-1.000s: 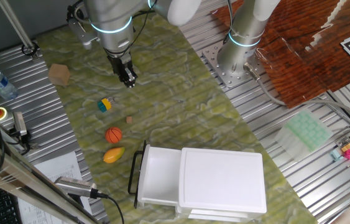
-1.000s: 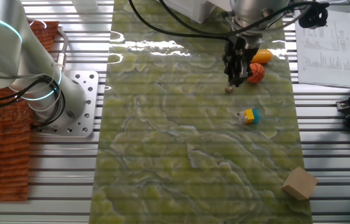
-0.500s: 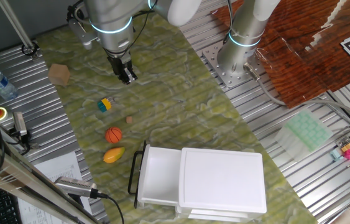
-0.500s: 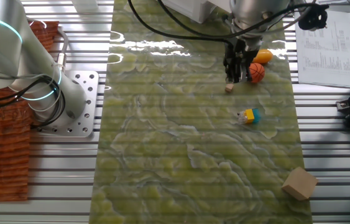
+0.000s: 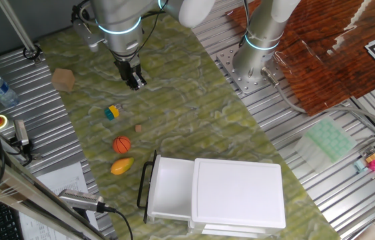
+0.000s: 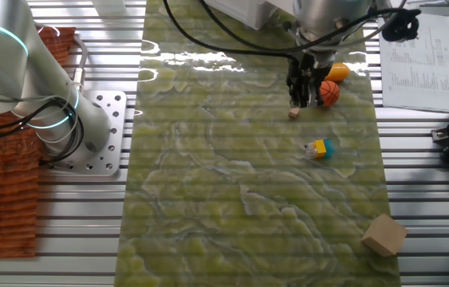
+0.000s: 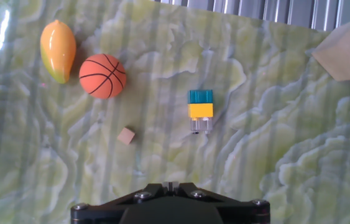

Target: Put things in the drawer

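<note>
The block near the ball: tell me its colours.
The block is teal on one end and yellow in the middle, with a clear part; the hand view shows it best.

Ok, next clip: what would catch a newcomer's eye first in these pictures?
Probably the white cabinet's open drawer, standing empty at the near end of the green mat. Next, the toys lying loose on the mat beside it: an orange ball next to a mango, a tiny brown cube and a yellow-and-teal block. The gripper hangs above the mat beyond them, holding nothing.
</note>
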Tool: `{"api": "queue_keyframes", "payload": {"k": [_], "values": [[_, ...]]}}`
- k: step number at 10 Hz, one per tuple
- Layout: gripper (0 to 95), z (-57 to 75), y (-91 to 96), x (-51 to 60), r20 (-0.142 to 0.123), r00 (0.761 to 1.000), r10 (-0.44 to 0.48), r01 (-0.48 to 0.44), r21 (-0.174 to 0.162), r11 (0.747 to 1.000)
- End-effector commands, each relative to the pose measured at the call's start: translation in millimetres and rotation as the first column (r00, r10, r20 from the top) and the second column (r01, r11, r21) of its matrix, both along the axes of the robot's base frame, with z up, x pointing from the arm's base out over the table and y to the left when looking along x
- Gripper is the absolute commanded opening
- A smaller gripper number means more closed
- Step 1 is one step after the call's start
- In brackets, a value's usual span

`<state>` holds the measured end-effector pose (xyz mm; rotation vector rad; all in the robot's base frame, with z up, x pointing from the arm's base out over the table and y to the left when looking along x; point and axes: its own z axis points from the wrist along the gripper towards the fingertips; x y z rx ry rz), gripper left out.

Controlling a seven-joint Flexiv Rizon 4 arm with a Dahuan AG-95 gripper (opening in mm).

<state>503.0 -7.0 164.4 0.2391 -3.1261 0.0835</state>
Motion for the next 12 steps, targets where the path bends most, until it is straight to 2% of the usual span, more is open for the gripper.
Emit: {"api": "queue_keyframes", "payload": {"k": [1, 5, 7, 12], "values": [[0.0, -2.6, -0.4, 6.4, 0.007, 1.0, 0.017, -0.017, -0.003, 1.0], [0.0, -7.5, -1.0, 20.9, 0.015, 1.0, 0.011, -0.011, -0.003, 1.0], [0.0, -11.1, -0.4, 30.1, 0.016, 0.999, 0.036, -0.036, 0.004, 0.999], [0.0, -24.3, 14.0, 63.8, 0.027, 0.999, 0.042, -0.043, 0.041, 0.998]]}}
